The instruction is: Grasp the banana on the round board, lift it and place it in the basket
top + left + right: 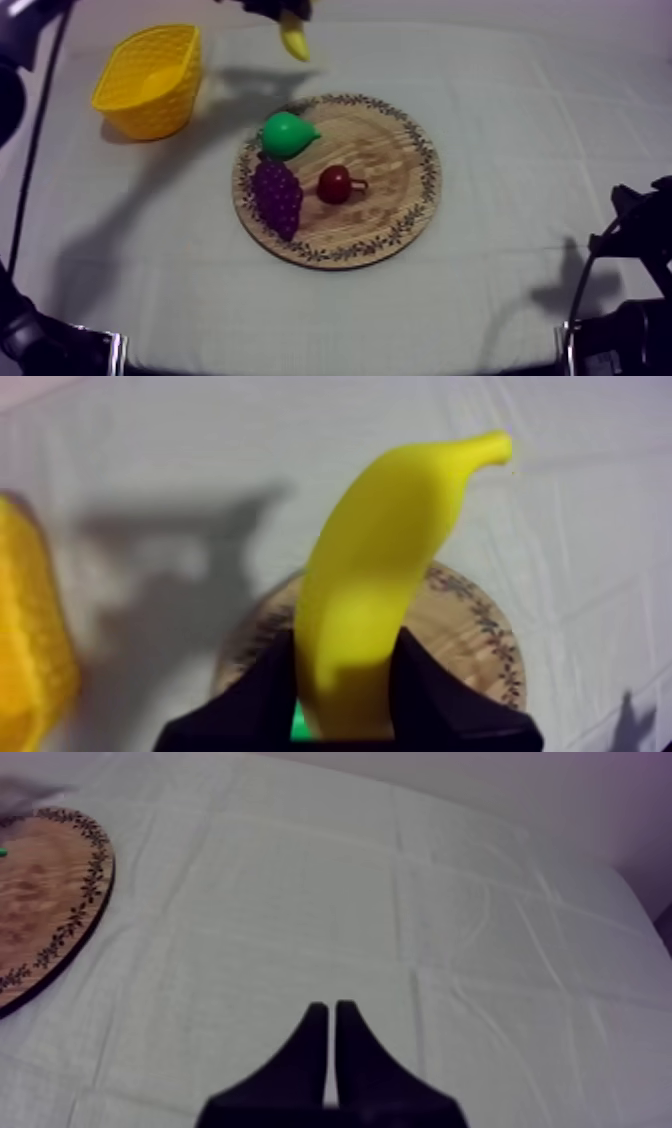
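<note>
The yellow banana [294,41] hangs in the air at the table's far side, between the yellow basket [150,80] and the wooden board [400,180]. My left gripper [278,10] is shut on it from above. Close up, the banana [375,586] stands between the two black fingers [440,696], high over the board [470,626], with the basket [30,656] off to one side. My right gripper [330,1014] is shut on nothing, its fingers together over bare cloth beside the board [50,902]. It hovers well above the table's right [640,240].
On the board lie a green pear [287,134], a purple bunch of grapes [277,195] and a small red fruit [335,184]. The basket stands at the far left of the table.
</note>
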